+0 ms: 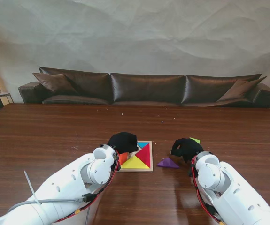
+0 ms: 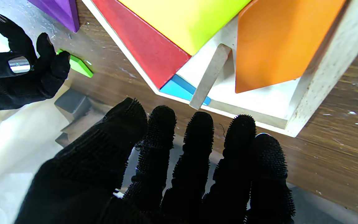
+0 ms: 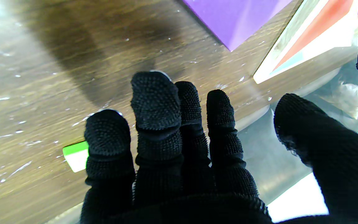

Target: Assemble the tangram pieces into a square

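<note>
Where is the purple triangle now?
In the stand view the purple triangle lies flat on the table, just right of the wooden tray, near the right hand.

We see a dark wooden bench. On it, toward its near edge, lies a pale square tray; a purple triangle sits just beside it, a green piece farther off.
</note>
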You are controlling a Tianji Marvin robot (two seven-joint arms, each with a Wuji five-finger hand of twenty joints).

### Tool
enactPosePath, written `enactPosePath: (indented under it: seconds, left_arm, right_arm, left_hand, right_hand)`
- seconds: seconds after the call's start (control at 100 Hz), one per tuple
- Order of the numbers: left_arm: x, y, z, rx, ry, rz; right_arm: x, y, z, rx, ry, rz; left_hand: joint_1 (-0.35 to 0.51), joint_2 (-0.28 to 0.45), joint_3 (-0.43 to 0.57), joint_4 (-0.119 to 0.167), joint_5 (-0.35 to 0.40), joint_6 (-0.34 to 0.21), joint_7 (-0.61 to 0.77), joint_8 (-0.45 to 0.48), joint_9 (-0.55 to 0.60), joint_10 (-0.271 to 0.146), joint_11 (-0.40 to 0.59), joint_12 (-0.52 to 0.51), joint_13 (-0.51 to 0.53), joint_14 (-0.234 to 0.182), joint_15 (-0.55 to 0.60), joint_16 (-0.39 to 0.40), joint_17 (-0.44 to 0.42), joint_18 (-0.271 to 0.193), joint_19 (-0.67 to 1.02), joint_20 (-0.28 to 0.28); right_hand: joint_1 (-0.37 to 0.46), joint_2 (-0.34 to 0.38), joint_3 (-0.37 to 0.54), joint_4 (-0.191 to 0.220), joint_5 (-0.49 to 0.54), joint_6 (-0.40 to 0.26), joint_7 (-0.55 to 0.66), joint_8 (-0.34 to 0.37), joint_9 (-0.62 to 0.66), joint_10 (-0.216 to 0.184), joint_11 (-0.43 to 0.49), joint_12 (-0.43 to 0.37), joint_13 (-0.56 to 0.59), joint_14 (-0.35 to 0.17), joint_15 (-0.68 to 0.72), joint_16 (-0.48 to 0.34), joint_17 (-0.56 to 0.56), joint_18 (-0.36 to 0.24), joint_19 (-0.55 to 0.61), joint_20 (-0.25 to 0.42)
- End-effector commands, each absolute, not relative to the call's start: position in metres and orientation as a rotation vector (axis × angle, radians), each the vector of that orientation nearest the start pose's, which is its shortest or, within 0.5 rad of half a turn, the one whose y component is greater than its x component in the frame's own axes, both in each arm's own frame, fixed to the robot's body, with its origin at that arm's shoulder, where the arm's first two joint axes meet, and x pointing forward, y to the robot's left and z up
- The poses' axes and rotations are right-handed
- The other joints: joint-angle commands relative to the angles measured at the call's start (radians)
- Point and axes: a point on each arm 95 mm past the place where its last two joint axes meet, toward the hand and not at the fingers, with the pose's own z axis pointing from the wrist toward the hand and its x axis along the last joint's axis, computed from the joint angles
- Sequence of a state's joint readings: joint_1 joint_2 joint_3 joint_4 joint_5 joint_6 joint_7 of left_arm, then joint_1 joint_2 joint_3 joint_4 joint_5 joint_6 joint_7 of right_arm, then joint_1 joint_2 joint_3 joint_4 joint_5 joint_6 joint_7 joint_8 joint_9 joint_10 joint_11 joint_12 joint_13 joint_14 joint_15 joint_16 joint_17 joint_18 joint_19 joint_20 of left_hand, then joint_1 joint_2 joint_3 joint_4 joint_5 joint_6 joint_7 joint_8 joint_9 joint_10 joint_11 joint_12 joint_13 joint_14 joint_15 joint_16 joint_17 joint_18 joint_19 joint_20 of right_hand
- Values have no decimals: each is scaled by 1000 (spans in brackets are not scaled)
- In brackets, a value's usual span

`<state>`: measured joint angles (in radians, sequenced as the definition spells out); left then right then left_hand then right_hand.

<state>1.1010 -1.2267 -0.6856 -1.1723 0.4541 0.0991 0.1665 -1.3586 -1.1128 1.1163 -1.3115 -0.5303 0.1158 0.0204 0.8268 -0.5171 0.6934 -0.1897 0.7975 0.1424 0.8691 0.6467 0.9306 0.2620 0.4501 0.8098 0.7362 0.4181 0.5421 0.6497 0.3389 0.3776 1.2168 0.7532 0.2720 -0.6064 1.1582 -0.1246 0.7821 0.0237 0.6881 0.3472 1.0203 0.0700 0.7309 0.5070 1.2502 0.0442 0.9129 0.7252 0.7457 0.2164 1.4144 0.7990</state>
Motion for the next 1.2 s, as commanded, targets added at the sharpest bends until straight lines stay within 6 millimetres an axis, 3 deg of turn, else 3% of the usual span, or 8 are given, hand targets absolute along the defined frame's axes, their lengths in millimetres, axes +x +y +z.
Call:
enactPosePath:
  seconds: [0.0, 0.3, 1.19]
  left_arm:
    - [470, -120, -359, -1554, 1500, -1684]
    - [469, -126, -361, -1598, 1497, -1713]
    - [464, -138, -365, -1679, 1518, -1784]
  right_arm:
    - [452, -26, -368, 1783, 1303, 1454]
    - [452, -26, -369, 1783, 1303, 1453]
    - [453, -26, -370, 1788, 1306, 1449]
  left_hand:
    - [2, 31, -18, 31, 0, 9, -1, 0, -24, 15, -5, -8, 27, 29, -15, -14, 12, 31, -14, -4]
    - [4, 42, -20, 35, 7, 30, -3, -3, -25, 29, -8, -12, 32, 42, -22, -21, 17, 48, -18, -13]
    - [18, 63, -38, 35, 24, 78, -16, -9, -32, 58, -14, -25, 25, 50, -41, -37, 2, 41, -66, -56]
  right_hand:
    - [-23, 19, -15, 10, 11, 6, 11, -2, 17, 15, 10, -11, 19, 1, 3, 4, -8, -6, 22, -10]
    - [-22, 19, -15, 11, 11, 6, 10, -2, 15, 14, 10, -11, 19, 1, 3, 4, -8, -6, 22, -10]
    - [-23, 19, -14, 10, 13, 5, 10, -2, 16, 15, 10, -11, 19, 0, 3, 4, -6, -9, 22, -11]
